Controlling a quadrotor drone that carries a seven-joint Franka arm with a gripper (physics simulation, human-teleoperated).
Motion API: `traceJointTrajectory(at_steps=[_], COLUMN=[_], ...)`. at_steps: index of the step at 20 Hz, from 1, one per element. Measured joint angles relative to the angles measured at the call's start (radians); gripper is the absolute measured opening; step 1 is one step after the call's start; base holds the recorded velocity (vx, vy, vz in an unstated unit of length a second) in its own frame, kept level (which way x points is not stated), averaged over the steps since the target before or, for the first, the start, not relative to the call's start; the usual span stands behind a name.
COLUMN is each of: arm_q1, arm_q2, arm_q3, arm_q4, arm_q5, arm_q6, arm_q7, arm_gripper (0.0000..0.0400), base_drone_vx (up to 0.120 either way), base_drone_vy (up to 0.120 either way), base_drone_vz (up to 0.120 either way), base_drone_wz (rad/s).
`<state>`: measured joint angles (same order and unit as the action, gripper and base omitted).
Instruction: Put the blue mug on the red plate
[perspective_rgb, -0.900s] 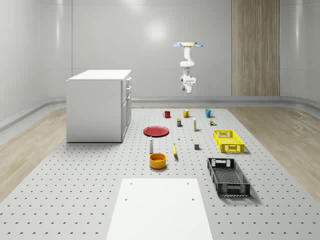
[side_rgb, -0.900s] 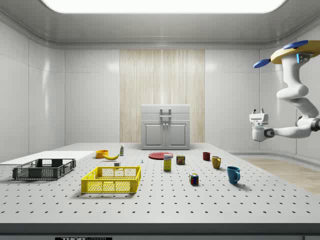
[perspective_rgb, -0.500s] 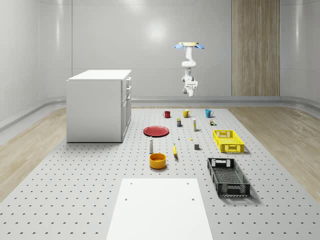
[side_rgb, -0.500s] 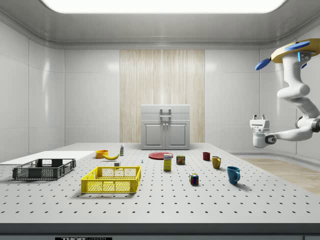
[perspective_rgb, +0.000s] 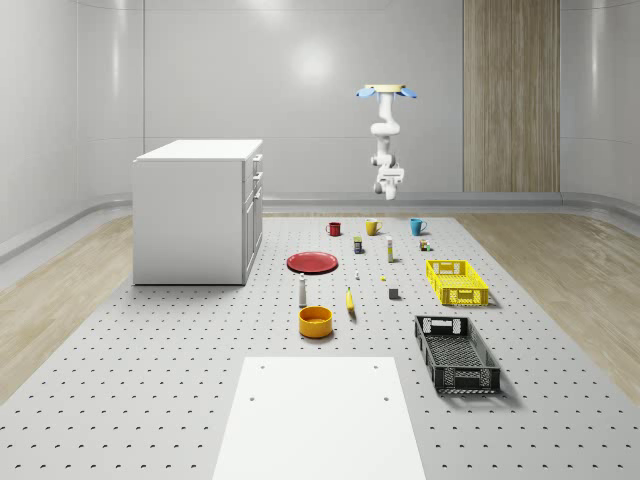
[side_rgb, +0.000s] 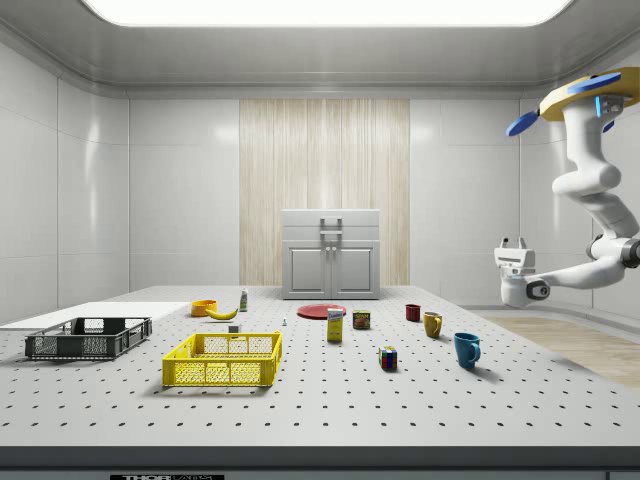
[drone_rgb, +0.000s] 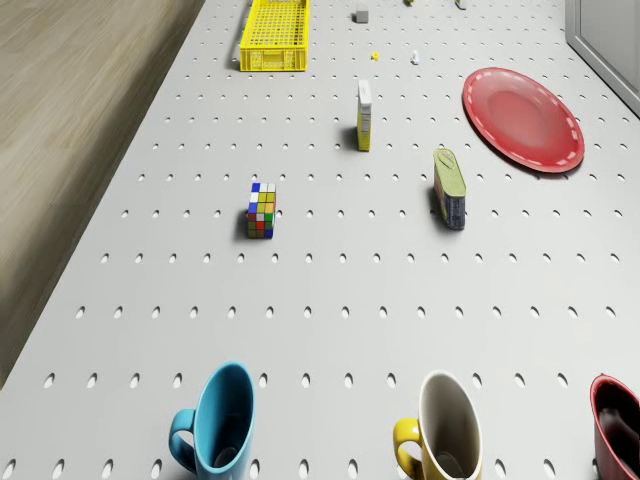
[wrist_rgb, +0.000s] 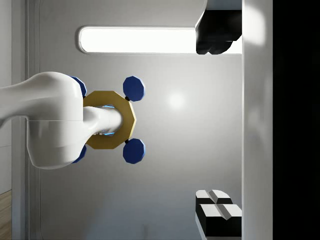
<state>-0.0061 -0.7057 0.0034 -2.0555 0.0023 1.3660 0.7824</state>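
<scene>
claw (side_rgb: 515, 243) open, pointing up, one blue mug (drone_rgb: 215, 420), one red plate (drone_rgb: 523, 118)

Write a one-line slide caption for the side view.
Drone hovers beyond the table's far edge, gripper pointing upward, blue mug untouched, apart from red plate.

Grey panelled walls, a wood-slat panel (perspective_rgb: 510, 95), white cabinet (perspective_rgb: 198, 210), ceiling light (side_rgb: 325, 10)
</scene>
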Motion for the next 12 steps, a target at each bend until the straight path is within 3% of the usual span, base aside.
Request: traceJointTrajectory(at_steps=[12], arm_q1=[-0.002], arm_q2=[0.002], arm_q3=[0.001], arm_q4=[0.012], arm_q5=[0.000], arm_q6=[-0.002], arm_q7=[-0.001], arm_gripper=[0.0400], base_drone_vx=[0.120], base_drone_vy=[0.120], base_drone_vz=[0.000], base_drone_wz=[0.000])
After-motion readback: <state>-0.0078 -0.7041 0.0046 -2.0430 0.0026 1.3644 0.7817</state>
